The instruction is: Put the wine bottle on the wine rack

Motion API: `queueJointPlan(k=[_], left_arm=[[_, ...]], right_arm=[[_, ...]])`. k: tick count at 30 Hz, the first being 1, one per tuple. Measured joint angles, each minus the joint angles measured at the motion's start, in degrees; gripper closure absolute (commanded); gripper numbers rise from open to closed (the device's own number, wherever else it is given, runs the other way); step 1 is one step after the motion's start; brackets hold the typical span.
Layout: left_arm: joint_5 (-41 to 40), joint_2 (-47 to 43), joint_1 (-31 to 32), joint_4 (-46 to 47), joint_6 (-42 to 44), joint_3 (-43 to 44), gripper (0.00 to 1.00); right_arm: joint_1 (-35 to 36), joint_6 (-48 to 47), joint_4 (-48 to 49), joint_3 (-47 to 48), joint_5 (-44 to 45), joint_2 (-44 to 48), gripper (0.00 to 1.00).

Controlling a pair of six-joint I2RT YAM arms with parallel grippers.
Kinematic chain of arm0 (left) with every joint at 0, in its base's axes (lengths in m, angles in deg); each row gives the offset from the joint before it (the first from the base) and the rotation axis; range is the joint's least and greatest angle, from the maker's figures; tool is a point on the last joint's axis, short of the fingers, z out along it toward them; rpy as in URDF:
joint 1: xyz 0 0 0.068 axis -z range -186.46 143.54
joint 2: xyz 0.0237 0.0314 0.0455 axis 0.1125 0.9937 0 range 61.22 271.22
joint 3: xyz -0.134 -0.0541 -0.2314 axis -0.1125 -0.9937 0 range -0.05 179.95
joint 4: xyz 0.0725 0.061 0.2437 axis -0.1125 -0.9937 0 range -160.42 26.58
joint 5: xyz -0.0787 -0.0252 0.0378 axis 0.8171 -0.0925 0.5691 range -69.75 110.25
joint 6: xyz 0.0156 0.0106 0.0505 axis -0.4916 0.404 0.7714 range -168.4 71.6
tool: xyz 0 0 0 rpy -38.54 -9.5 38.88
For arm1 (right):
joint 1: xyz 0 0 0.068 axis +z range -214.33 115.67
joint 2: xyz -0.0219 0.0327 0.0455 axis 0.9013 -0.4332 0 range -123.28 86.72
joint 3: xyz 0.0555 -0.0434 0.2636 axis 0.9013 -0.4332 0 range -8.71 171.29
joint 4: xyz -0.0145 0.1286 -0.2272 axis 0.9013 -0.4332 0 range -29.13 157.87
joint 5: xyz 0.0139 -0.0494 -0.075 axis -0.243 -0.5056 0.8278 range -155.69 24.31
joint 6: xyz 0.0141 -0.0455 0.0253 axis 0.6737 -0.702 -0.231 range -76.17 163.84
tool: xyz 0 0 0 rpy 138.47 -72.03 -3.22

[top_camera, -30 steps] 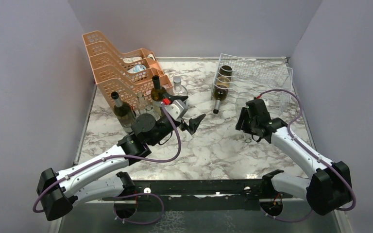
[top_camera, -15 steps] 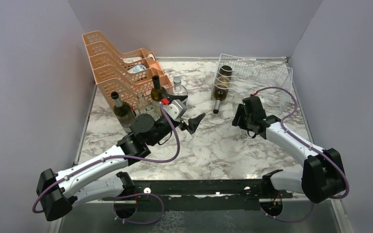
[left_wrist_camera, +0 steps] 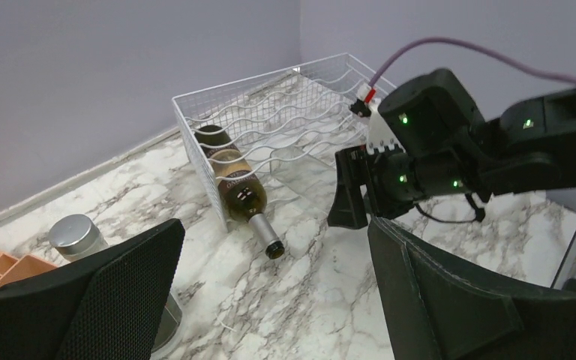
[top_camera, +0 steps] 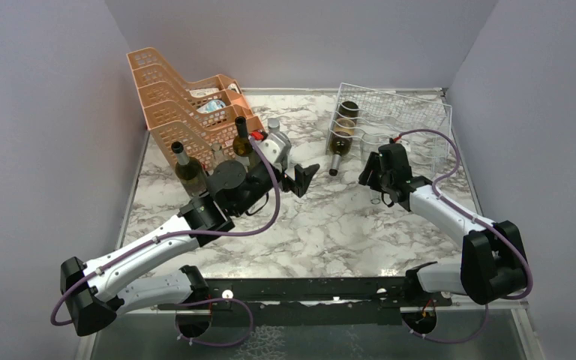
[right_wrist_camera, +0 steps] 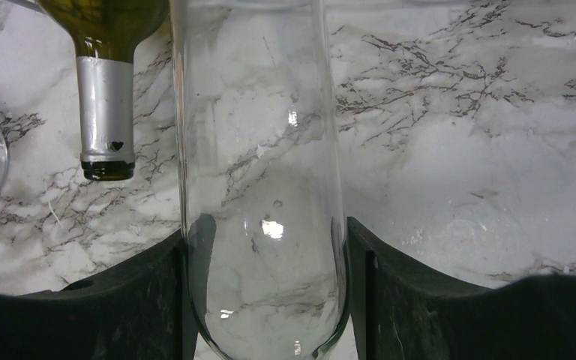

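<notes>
The silver-white wire wine rack [top_camera: 420, 106] stands at the back right and also shows in the left wrist view [left_wrist_camera: 292, 90]. A green wine bottle [top_camera: 341, 136] lies in its left cradle, neck out toward the front [left_wrist_camera: 232, 180]. My right gripper [top_camera: 373, 180] is just in front of the rack. It is shut on a clear glass bottle [right_wrist_camera: 259, 150], with the fingers [right_wrist_camera: 157, 300] pressed against both sides near its rounded end. The green bottle's neck [right_wrist_camera: 105, 112] lies just left of it. My left gripper [top_camera: 300, 181] is open and empty [left_wrist_camera: 276, 223], left of the rack.
Orange stacked trays [top_camera: 187, 97] stand at the back left. In front of them stand two green bottles [top_camera: 189, 169] [top_camera: 241, 139] and a clear bottle with a silver cap [top_camera: 274, 131] [left_wrist_camera: 75, 232]. The right arm [left_wrist_camera: 450, 142] fills the right of the left wrist view.
My right gripper has moved back toward the rack's front with the clear bottle in it. My left arm has moved only slightly, its gripper still open.
</notes>
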Motion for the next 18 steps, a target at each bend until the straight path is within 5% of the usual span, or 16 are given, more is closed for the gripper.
queueJointPlan(k=[5, 18], left_arm=[[-4.0, 1.7, 0.0, -6.9, -5.9, 7.3, 0.01], [-4.3, 2.4, 0.0, -11.0, -9.2, 6.3, 0.01]], right_arm=[[-1.0, -1.4, 3.3, 0.0, -0.2, -2.0, 0.99], [-2.4, -2.0, 14.8, 0.2, 0.1, -10.8, 0.99]])
